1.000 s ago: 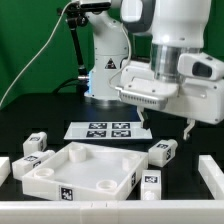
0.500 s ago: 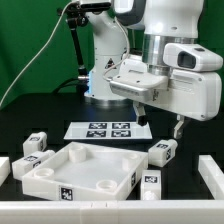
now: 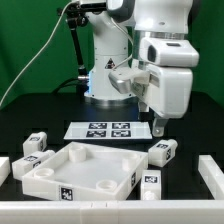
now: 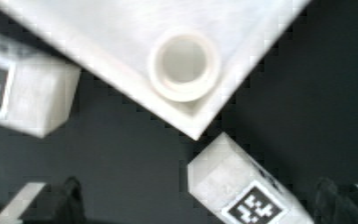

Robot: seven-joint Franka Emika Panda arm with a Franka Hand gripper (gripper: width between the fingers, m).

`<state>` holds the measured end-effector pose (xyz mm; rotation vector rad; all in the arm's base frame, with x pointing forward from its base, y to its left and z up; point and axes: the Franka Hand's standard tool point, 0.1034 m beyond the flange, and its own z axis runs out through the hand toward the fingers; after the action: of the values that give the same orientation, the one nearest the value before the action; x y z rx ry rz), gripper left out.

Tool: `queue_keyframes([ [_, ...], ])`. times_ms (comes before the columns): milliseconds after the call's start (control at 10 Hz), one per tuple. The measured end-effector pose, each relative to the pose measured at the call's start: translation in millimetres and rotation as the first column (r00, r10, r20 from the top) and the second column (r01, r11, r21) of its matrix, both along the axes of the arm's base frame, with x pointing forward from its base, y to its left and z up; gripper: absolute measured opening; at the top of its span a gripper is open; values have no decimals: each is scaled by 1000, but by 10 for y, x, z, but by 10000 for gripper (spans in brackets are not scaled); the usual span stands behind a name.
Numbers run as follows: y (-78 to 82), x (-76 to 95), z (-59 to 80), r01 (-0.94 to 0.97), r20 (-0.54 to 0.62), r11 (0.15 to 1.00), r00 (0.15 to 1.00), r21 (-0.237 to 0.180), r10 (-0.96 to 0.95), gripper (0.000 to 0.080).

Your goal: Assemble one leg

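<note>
the arm stands upright over the counter (image 3: 195, 150), end effector (image 3: 157, 129) pointing down, fingers spread wide and empty above the leg (image 3: 162, 152) beside the white panel (image 3: 60, 160).

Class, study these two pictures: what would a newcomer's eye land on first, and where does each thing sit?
The big white robot arm fills the upper part of the exterior view's right, its open fingers hanging above a small tagged leg block. In front lies a large white square panel with round holes, toward the exterior view's left, with more tagged blocks beside it.
</note>
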<state>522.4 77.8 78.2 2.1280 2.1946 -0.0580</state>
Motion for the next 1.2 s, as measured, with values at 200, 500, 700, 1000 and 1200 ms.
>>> queue_keyframes([
  [200,-22,-28,-73,135,-7,991,991,14,-135,649],
  [500,7,-29,-72,344,2,939,939,30,-344,649],
  [700,-7,-30,-72,474,-2,880,881,44,-474,649],
  [1000,-226,8,-85,824,-22,559,563,96,-826,649],
  [1200,-185,-24,-117,900,-24,421,427,115,-904,649],
])
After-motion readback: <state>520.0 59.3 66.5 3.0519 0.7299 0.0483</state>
